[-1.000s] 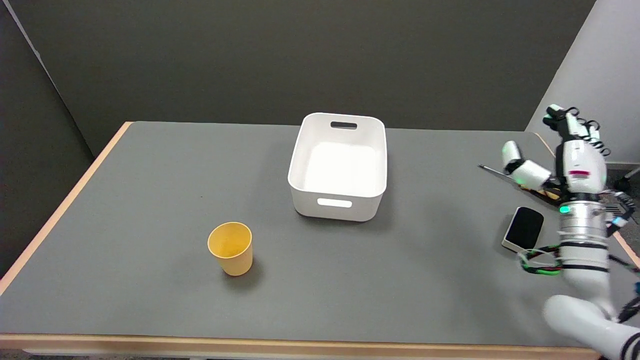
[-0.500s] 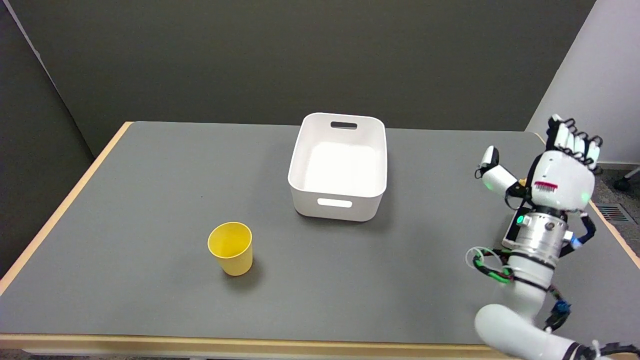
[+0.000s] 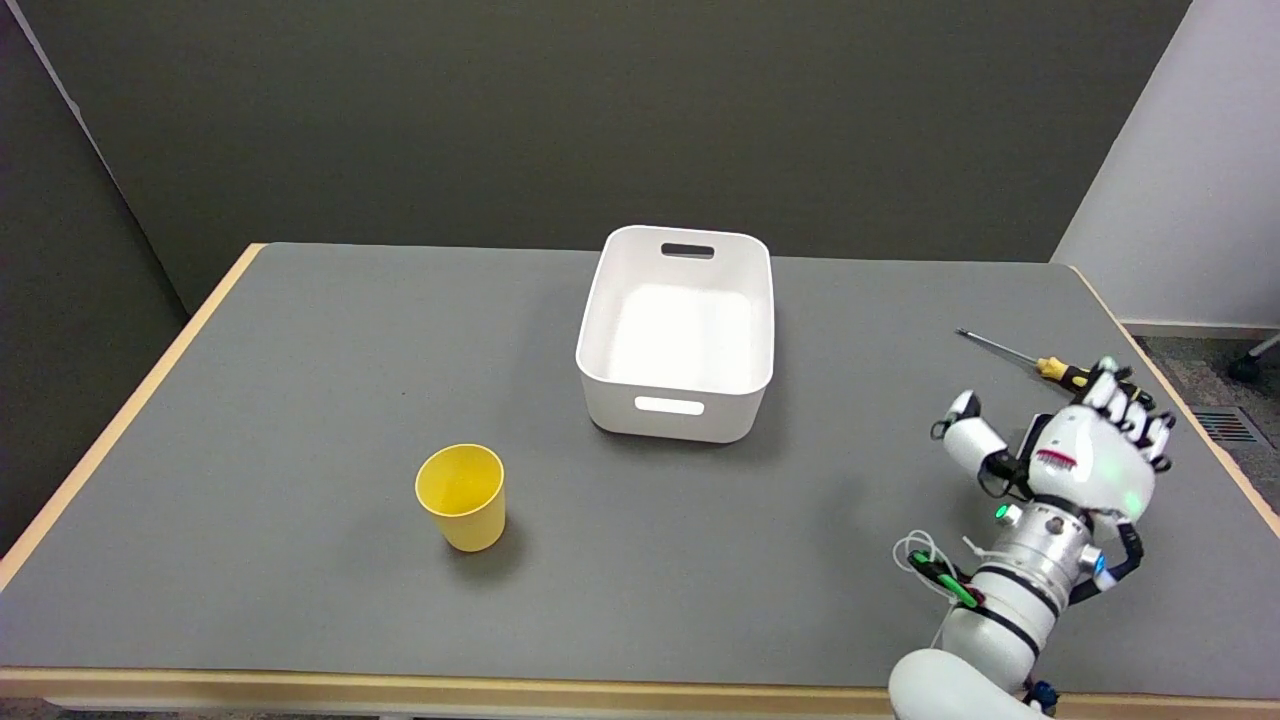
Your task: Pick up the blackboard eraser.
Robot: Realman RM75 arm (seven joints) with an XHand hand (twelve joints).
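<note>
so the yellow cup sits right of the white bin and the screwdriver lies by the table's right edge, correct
Not quite. In the head view the yellow cup sits left of the white bin, nearer the camera. The screwdriver does lie by the table's right edge.

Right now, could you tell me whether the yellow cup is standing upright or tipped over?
Upright: the yellow cup stands on its base on the table, its open rim facing up.

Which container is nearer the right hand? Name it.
The white bin, mid-table; the yellow cup stands farther left, farther from the right hand.
</note>
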